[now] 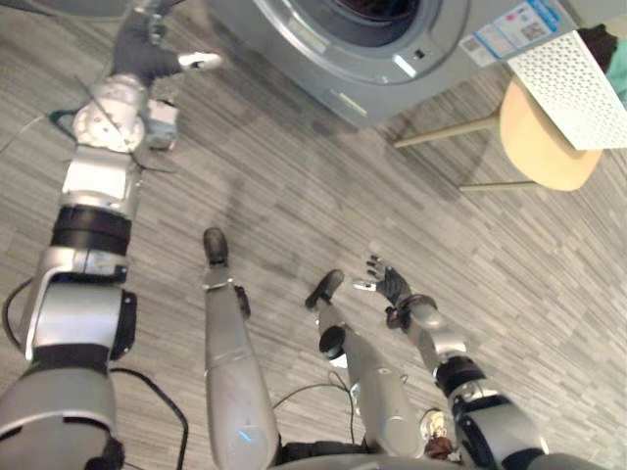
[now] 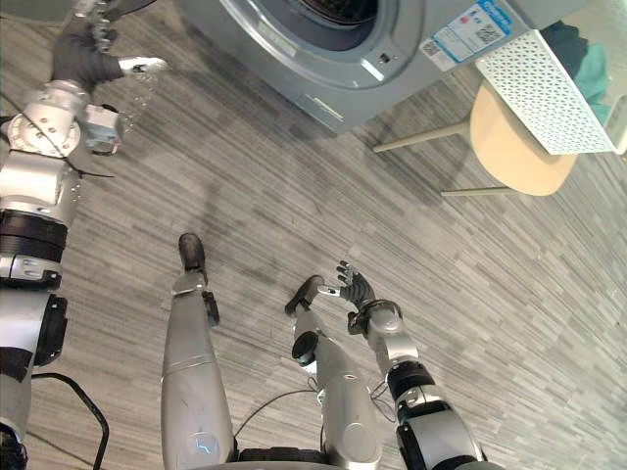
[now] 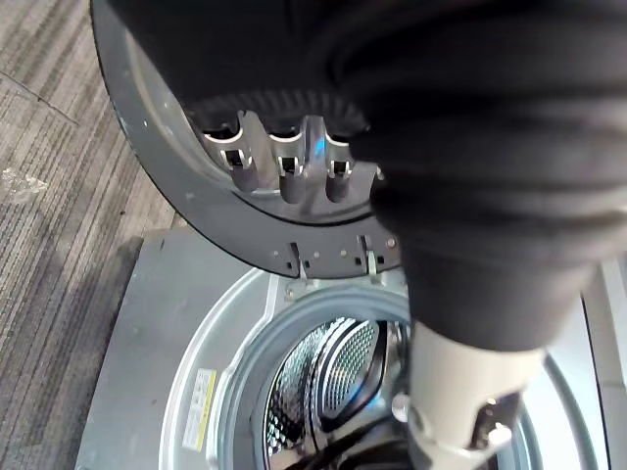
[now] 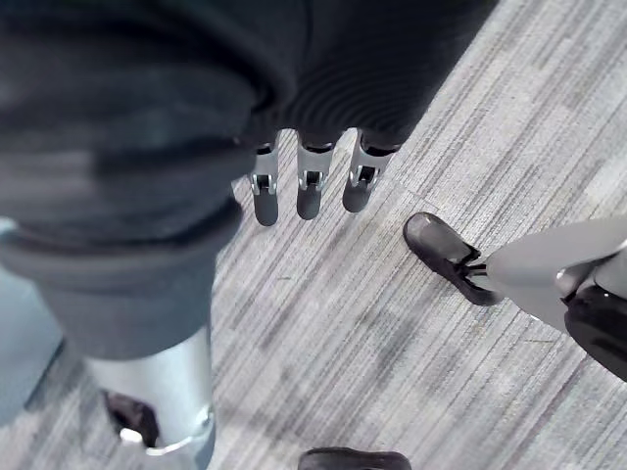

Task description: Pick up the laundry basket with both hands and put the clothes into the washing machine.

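The white perforated laundry basket (image 1: 568, 83) rests on a round wooden stool (image 1: 539, 142) at the far right, with teal and dark clothes (image 2: 593, 69) inside it. The grey washing machine (image 1: 392, 59) stands ahead, its round door (image 3: 196, 196) swung open and its drum (image 3: 328, 377) exposed. My left hand (image 1: 142, 54) is raised at the far left, its fingers (image 3: 284, 166) straight against the door's inner rim and its thumb stretched out. My right hand (image 1: 392, 286) hangs low near the floor, open and holding nothing, far from the basket.
The stool's thin legs (image 1: 441, 132) reach across the floor towards the machine's front corner. Grey striped flooring (image 1: 294, 196) lies between me and the machine. A small clear scrap (image 3: 20, 184) lies on the floor beside the door.
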You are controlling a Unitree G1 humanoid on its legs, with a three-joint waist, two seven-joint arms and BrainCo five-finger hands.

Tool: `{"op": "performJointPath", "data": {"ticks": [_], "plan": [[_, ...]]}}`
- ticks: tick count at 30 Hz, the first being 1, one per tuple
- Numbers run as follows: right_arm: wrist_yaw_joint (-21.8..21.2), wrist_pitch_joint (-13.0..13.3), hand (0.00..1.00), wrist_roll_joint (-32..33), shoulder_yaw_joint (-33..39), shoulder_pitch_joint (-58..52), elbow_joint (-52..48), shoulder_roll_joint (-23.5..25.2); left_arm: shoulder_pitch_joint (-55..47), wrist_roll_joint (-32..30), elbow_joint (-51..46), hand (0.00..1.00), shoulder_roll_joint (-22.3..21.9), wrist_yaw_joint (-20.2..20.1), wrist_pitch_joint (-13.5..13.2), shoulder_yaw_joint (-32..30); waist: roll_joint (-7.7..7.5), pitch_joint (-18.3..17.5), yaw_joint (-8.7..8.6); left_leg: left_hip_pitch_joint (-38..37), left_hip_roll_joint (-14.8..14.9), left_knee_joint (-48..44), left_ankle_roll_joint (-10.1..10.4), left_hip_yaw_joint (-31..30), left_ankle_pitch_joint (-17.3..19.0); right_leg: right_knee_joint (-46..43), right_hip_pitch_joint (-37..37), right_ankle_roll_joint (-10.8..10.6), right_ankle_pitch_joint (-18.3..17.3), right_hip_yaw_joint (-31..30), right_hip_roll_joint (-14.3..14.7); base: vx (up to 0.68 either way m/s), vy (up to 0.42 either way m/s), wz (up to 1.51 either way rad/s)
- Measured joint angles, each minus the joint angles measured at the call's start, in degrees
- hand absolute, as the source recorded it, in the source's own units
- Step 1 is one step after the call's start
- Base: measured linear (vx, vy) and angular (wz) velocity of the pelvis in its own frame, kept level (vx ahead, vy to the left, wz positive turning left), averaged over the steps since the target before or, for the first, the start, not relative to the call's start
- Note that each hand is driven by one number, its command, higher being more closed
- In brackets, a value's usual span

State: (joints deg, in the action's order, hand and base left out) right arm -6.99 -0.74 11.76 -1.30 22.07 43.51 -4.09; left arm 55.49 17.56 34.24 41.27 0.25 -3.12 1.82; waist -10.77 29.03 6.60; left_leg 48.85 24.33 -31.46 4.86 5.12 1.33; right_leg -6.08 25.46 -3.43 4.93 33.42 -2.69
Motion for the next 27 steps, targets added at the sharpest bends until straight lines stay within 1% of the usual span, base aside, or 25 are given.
{"op": "performJointPath", "data": {"ticks": [1,2,3,4,5,6,7,8,10,11,12,13,14,15,16,17,18,19,21,22,23,24,25,26,27], "plan": [[0.60,0.21,0.00,0.01,1.12,-0.68,-0.68,0.27,-2.17,0.40,-0.72,0.00,-0.81,0.47,-0.09,-2.30,0.07,0.04,0.12,-0.33,0.52,-1.03,-0.02,0.41,0.72,-0.88,0.00,-0.34,-0.32,-0.70,-0.11,0.07,0.096,-0.60],[2.07,0.38,0.00,0.06,3.54,-2.64,-2.79,0.78,-7.02,0.94,-2.31,0.00,-3.65,1.92,-0.11,-6.07,0.17,0.11,0.38,-1.48,1.26,-2.87,-0.11,1.33,2.47,-3.55,-0.05,0.14,-1.76,-1.58,-0.76,0.06,0.089,-0.33],[2.78,0.37,0.00,0.12,4.92,-3.89,-4.14,1.12,-10.02,0.94,-3.48,0.00,-5.61,2.71,-0.11,-7.76,0.29,0.19,0.33,-2.28,1.55,-3.91,-0.18,1.80,3.43,-5.61,-0.06,0.18,-2.91,-2.12,-1.41,0.09,0.129,-0.30],[3.67,0.41,0.00,0.15,7.44,-6.14,-6.74,1.90,-15.05,0.94,-6.10,0.00,-9.53,3.71,-0.09,-10.16,0.70,0.46,0.49,-3.84,1.98,-5.80,-0.12,2.46,5.37,-9.76,-0.07,0.14,-5.17,-2.87,-2.60,0.08,0.126,-0.23],[5.21,0.61,0.00,0.43,9.62,-9.15,-9.63,2.23,-22.51,0.81,-9.33,0.00,-14.32,4.80,-0.03,-11.79,1.27,0.84,0.71,-6.44,2.40,-8.32,0.14,3.53,8.45,-15.53,-0.42,0.14,-8.38,-4.43,-4.50,0.09,0.138,-0.31],[6.21,0.35,0.00,0.83,11.48,-11.38,-11.91,2.48,-30.54,0.72,-12.35,0.00,-19.17,5.38,0.07,-12.60,1.52,0.93,0.56,-9.48,2.64,-10.73,0.12,5.19,10.34,-20.30,-0.74,0.13,-10.71,-5.65,-6.40,0.05,0.088,-0.33],[6.79,0.21,0.00,1.16,12.48,-12.49,-13.71,2.55,-34.65,0.68,-14.13,0.00,-21.77,5.76,0.07,-12.73,1.79,0.95,0.45,-10.87,2.87,-11.79,0.14,6.04,11.49,-22.13,-0.82,0.30,-11.48,-6.14,-7.18,0.03,0.087,-0.60],[9.39,0.91,0.00,1.64,15.78,-14.90,-17.66,2.24,-44.72,-0.84,-15.91,0.00,-28.71,6.16,0.20,-11.67,3.38,1.05,0.36,-14.85,3.14,-13.49,0.88,8.34,15.02,-23.80,-2.03,-0.03,-13.34,-8.42,-8.13,0.02,0.065,-0.61],[10.46,0.61,0.00,1.69,18.88,-15.16,-18.68,1.78,-50.48,-1.87,-16.05,0.00,-31.03,5.99,0.60,-9.99,4.69,0.94,-0.21,-17.01,3.66,-13.66,0.90,9.83,15.95,-23.58,-2.56,0.02,-13.54,-9.35,-8.28,0.01,0.059,-0.47],[11.24,0.34,0.00,1.70,21.21,-15.65,-20.04,1.16,-53.91,-2.31,-16.30,0.00,-32.04,5.94,0.83,-8.75,5.96,0.99,-0.78,-18.02,3.88,-13.56,1.00,10.19,16.42,-23.33,-3.26,0.04,-13.84,-9.38,-8.58,0.05,0.035,-0.39],[12.64,0.32,0.00,2.15,24.23,-15.92,-21.83,0.88,-58.56,-2.56,-17.23,0.00,-32.64,5.82,0.87,-8.17,6.92,0.90,-1.09,-20.00,4.24,-13.01,1.26,11.98,16.72,-23.52,-3.61,0.14,-13.88,-9.14,-9.26,0.11,0.001,-0.56],[13.59,0.35,0.00,2.72,26.61,-15.96,-24.36,0.82,-62.39,-2.60,-18.06,0.00,-33.97,5.55,1.12,-8.79,8.11,0.79,-1.26,-22.36,5.25,-12.93,1.25,13.99,16.86,-24.15,-4.19,0.22,-13.89,-8.37,-9.51,0.12,-0.024,-0.63],[13.91,0.41,0.00,3.29,27.53,-15.95,-25.41,0.73,-63.73,-2.59,-18.06,0.00,-34.62,5.34,1.26,-9.26,8.72,0.50,-1.32,-23.71,5.69,-12.91,1.51,14.93,16.92,-24.82,-4.37,0.21,-13.86,-8.12,-9.54,0.15,-0.064,-0.73],[14.87,0.47,0.00,4.15,28.46,-15.91,-27.49,0.18,-65.78,-2.59,-18.04,0.00,-35.61,4.91,1.48,-10.20,9.87,-0.14,-1.50,-26.49,6.12,-12.30,1.93,15.97,16.75,-26.16,-5.61,0.46,-14.03,-6.52,-10.06,0.18,-0.093,-0.64],[15.70,0.41,0.00,4.60,28.48,-16.40,-30.62,-0.64,-66.75,-2.60,-17.99,0.00,-36.99,4.77,1.57,-10.71,10.93,-1.25,-2.04,-29.29,5.69,-10.40,2.84,15.95,16.52,-27.00,-6.58,1.28,-14.56,-4.94,-10.68,0.21,-0.132,-0.50],[15.84,0.43,0.00,4.60,28.47,-16.90,-32.70,-0.87,-66.89,-2.61,-17.97,0.00,-37.71,4.70,1.57,-10.74,11.42,-2.50,-2.74,-30.10,5.43,-9.21,3.42,16.08,16.22,-27.15,-6.84,1.55,-14.96,-4.44,-10.80,0.18,-0.125,-0.14],[16.30,0.52,0.00,4.52,28.33,-18.27,-37.06,-0.76,-66.74,-2.77,-17.91,0.00,-38.81,4.63,1.56,-10.71,11.50,-5.73,-3.88,-31.64,4.53,-6.28,4.74,16.80,15.40,-27.74,-7.17,1.21,-16.67,-3.22,-11.58,0.25,-0.202,0.07],[16.78,0.88,0.00,4.43,27.79,-19.51,-40.72,-0.73,-66.79,-3.19,-17.85,0.00,-39.68,4.61,1.47,-10.70,11.35,-8.43,-4.46,-34.22,4.37,-4.02,5.76,17.79,14.81,-28.38,-8.22,0.73,-19.33,-2.40,-11.82,0.24,-0.198,0.05],[16.93,2.04,0.00,3.71,26.71,-19.94,-43.49,-0.72,-67.24,-3.28,-17.83,0.00,-40.22,4.62,1.43,-10.61,10.77,-10.39,-4.73,-38.95,4.69,-1.37,6.40,19.01,14.30,-30.26,-10.64,0.75,-22.68,-1.91,-11.72,0.29,-0.291,-0.08],[17.29,2.39,0.00,3.16,24.54,-19.67,-46.09,-0.77,-68.83,-3.23,-17.98,0.00,-40.30,4.65,1.48,-10.38,10.58,-12.58,-5.26,-41.08,7.12,-4.16,3.19,18.75,12.00,-30.79,-13.69,1.47,-25.98,-1.37,-9.33,0.28,-0.312,-0.16],[17.48,2.43,0.00,2.81,23.61,-19.64,-47.07,-0.80,-69.50,-3.19,-18.11,0.00,-40.38,4.66,1.52,-10.21,10.31,-13.12,-5.29,-40.86,8.66,-6.56,0.70,18.44,10.61,-30.49,-14.77,1.89,-26.69,-1.42,-8.25,0.37,-0.399,-0.20],[17.97,2.47,0.00,2.22,22.80,-19.35,-48.11,-0.86,-70.16,-3.00,-18.49,0.00,-40.52,4.69,1.61,-10.10,10.20,-13.22,-5.02,-40.25,10.38,-9.70,-3.07,18.41,9.00,-29.85,-16.72,2.30,-27.12,-1.46,-7.04,0.30,-0.244,-0.28],[19.08,2.83,0.00,0.96,21.88,-18.49,-50.11,-1.09,-71.31,-2.95,-19.20,0.00,-40.99,4.69,1.73,-9.13,10.32,-13.28,-4.38,-37.24,14.31,-18.20,-10.95,18.10,6.64,-27.52,-20.06,3.20,-27.52,-1.82,-4.40,0.36,-0.280,-0.27],[20.13,2.99,0.00,0.27,21.11,-17.44,-51.14,-1.58,-71.87,-2.72,-19.24,0.00,-41.33,4.60,1.78,-7.94,10.27,-13.27,-3.94,-34.55,14.37,-25.34,-11.86,16.07,7.69,-25.27,-22.55,3.44,-27.48,-2.02,-3.14,0.36,-0.212,-0.14],[21.13,3.45,0.00,-0.62,21.13,-15.98,-52.21,-2.38,-72.37,-2.37,-19.29,0.00,-41.79,4.53,1.89,-6.61,9.74,-13.38,-3.86,-30.97,9.87,-30.18,-10.49,12.89,8.64,-22.14,-25.42,3.68,-27.26,-1.90,-2.52,0.21,-0.109,0.03]]}}
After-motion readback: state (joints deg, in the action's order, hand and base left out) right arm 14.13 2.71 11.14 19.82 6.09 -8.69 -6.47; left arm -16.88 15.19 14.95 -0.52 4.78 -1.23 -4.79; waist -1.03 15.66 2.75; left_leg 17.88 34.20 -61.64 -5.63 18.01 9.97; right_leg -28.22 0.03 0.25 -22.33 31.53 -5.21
